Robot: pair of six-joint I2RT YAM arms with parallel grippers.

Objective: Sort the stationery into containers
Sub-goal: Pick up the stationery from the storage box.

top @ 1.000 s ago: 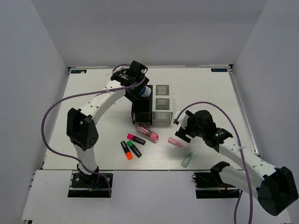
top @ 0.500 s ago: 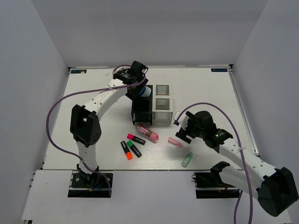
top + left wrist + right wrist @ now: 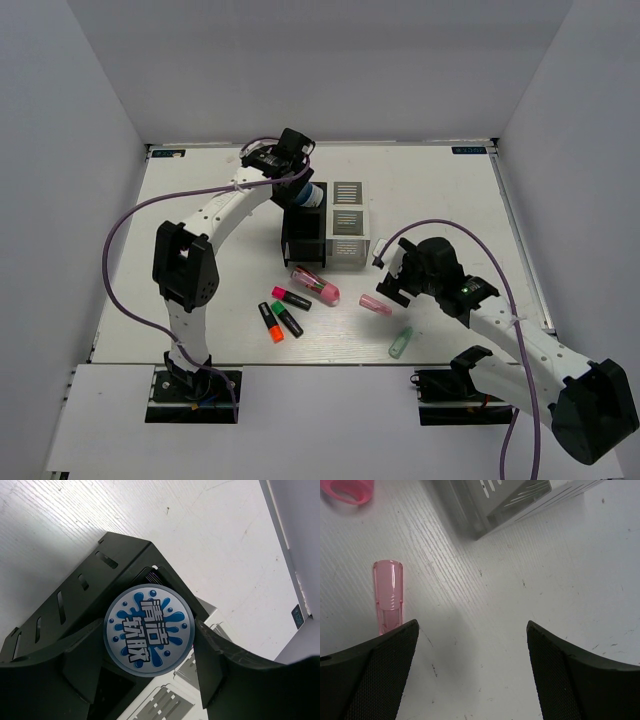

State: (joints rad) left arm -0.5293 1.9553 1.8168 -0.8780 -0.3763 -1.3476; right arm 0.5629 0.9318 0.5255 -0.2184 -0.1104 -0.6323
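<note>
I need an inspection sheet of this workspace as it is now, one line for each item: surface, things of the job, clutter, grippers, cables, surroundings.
Surface: white table, scuffed in the right wrist view.
Job's things: blue-white tub held over a black bin; containers mid-table; three highlighters, pink capsule case, small pink piece and pale-green tube lie loose on the table.
Clutter: nothing seen.
Grippers: left gripper shut on the tub; right gripper open near the table, the pink piece beside one finger.
Cables: purple cables loop off both arms, clear of the items.
Surroundings: white walls on three sides.
</note>
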